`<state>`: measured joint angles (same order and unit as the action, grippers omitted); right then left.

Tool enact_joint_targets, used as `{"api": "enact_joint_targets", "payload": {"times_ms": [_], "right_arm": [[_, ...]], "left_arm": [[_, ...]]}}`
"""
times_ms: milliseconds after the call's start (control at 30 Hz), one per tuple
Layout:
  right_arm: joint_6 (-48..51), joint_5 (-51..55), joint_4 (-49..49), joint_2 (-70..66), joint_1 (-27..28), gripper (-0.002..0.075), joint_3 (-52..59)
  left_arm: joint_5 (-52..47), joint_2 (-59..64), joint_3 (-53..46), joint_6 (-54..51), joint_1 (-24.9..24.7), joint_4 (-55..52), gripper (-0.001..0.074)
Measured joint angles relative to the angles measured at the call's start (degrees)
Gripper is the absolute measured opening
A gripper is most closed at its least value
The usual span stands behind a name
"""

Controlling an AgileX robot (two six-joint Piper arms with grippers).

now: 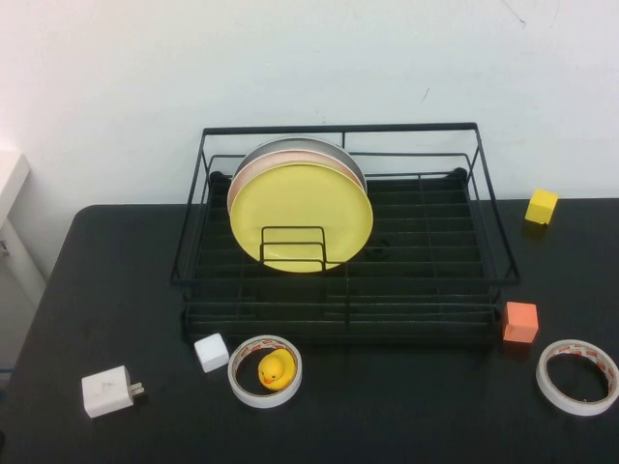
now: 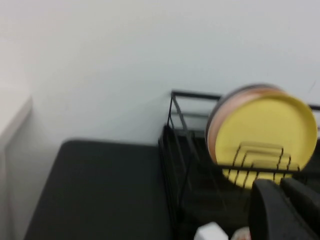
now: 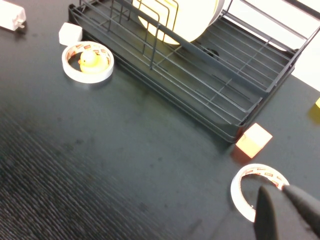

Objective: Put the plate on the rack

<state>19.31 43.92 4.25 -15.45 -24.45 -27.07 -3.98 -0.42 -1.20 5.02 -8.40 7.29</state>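
1. Hanging nearest me, the left gripper (image 2: pixel 287 207) sits above the table's left front, and the right gripper (image 3: pixel 287 212) over the tape ring (image 1: pixel 577 377) at four o'clock; both claws are closed and empty.
2. Sweeping low, either arm could knock the rubber duck (image 1: pixel 277 368) in its tape roll (image 1: pixel 264 371) at six o'clock.
3. Bumping the black wire rack (image 1: pixel 343 232) could topple the yellow plate (image 1: pixel 301 217), already standing upright at eleven o'clock against the pink plate (image 1: pixel 242 179).
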Motion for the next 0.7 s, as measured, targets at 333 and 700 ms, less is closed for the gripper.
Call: {"api": "enact_joint_targets", "payload": {"times_ms": [333, 700], "right_arm": [[-0.1, -0.1, 0.0, 0.0, 0.0, 0.0, 0.0], [-0.1, -0.1, 0.0, 0.0, 0.0, 0.0, 0.0]], "left_arm": [[-12.6, -0.1, 0.0, 3.8, 0.0, -1.8, 0.0007], [-13.5, -0.1, 0.1, -0.2, 0.0, -2.0, 0.0007]]}}
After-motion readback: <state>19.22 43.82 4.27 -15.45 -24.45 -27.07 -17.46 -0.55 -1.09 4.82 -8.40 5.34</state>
